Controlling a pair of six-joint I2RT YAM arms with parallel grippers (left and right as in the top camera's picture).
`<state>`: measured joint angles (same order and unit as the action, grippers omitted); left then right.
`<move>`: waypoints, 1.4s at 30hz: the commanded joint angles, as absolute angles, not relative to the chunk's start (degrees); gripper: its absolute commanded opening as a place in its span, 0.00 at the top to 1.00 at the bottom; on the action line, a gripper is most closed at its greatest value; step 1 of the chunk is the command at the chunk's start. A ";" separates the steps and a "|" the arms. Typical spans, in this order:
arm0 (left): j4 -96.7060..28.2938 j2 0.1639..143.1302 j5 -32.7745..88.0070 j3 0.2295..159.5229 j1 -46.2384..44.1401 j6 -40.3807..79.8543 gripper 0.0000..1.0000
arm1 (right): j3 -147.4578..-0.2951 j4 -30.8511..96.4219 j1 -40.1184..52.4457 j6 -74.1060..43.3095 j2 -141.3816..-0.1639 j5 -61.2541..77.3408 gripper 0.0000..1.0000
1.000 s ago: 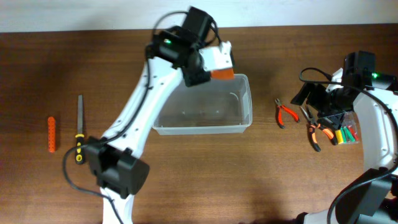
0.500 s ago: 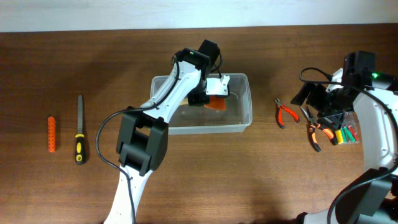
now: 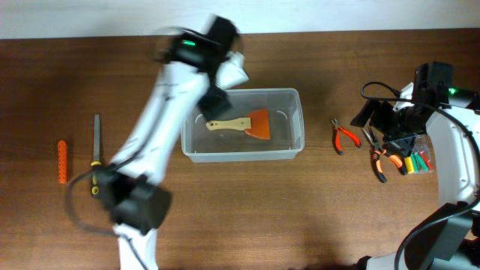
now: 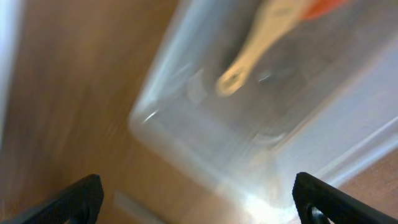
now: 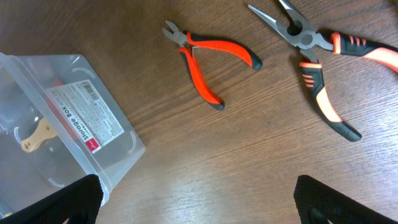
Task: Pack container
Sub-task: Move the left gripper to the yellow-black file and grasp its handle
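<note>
1. One tool is packed so far: the scraper lies flat inside the container, handle toward the table's left edge and orange blade toward the right edge. The container sits mid-table, somewhat nearer the far edge.
2. My left gripper: fingers spread wide, nothing between them. Its camera looks down on a container corner, with the scraper's handle end inside. Overhead, this arm is blurred above the container's far-left corner.
3. My right gripper: fingers also spread wide and empty, hanging near the right edge.
4. Outside the container I count the orange cutters, long-nose pliers and a clear bit case on the right. A yellow-handled tool and an orange strip lie near the left edge.
5. Deciding relation: the orange cutters lie between the container's right wall and my right gripper, apart from both. Their long axis runs roughly far-to-near, nose toward the far edge.
6. Judgement: my right arm is much the nearer, so the cutters are its pick. The fingers should close across the handles, and the carry then goes toward the left edge, over the right wall.
</note>
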<state>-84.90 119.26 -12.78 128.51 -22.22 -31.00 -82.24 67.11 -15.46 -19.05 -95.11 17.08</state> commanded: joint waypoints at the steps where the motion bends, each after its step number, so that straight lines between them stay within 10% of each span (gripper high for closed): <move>1: -87.99 115.48 -17.80 129.58 -12.49 -15.55 0.01 | -83.15 67.11 -15.79 -18.94 -95.26 17.56 0.02; 14: -75.66 117.32 2.02 98.43 20.40 -5.21 0.01 | -83.15 66.76 -15.79 -18.94 -95.26 17.54 0.02; 35: -54.41 117.32 -7.92 76.88 21.54 -8.75 0.07 | -83.15 65.12 -15.79 -18.92 -95.26 17.34 0.01; 42: -52.71 117.32 -8.03 74.39 21.56 -13.74 0.24 | -83.15 65.17 -15.79 -18.90 -95.26 17.32 0.01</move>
<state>-53.10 116.01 -4.73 76.97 21.50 -10.48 -82.26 65.32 -15.46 -19.05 -95.11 17.06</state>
